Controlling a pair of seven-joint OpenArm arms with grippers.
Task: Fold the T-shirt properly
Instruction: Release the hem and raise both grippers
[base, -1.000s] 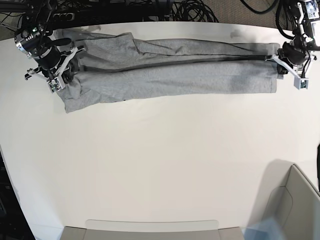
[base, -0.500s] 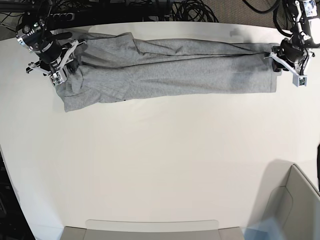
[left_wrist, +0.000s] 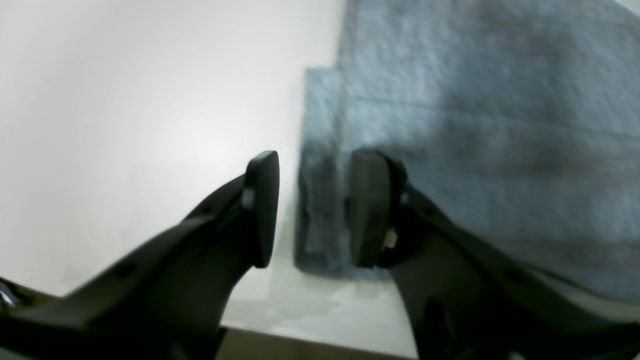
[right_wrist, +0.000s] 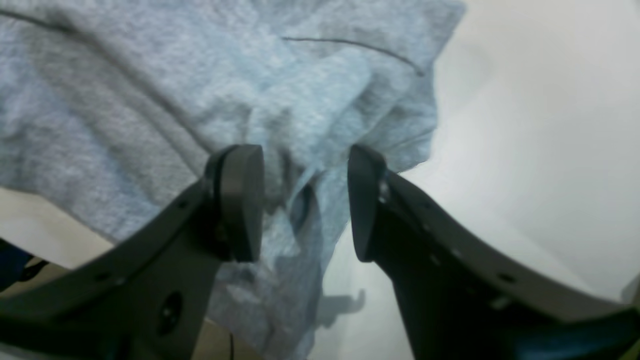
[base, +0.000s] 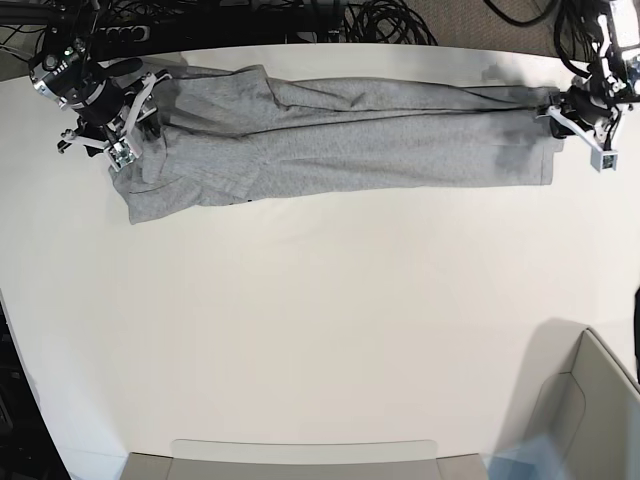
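Two grippers sit at opposite ends of the T-shirt (base: 340, 135), which lies folded into a long grey band along the far edge of the white table (base: 320, 320). Seen from the base camera, the right gripper (base: 128, 128) is over the band's rumpled left end, where a sleeve and crumpled folds bunch up, and the left gripper (base: 585, 125) is at the squared-off right end. On the left wrist camera the left gripper's (left_wrist: 312, 207) jaws stand apart with a corner of the cloth's layered edge showing between them, but neither pad presses on it. On the right wrist camera the right gripper's (right_wrist: 305, 200) jaws are likewise spread, with wrinkled grey fabric below and between them and no pinch on it. A grey bin (base: 590, 400) stands at the near right corner of the table, well apart from the shirt
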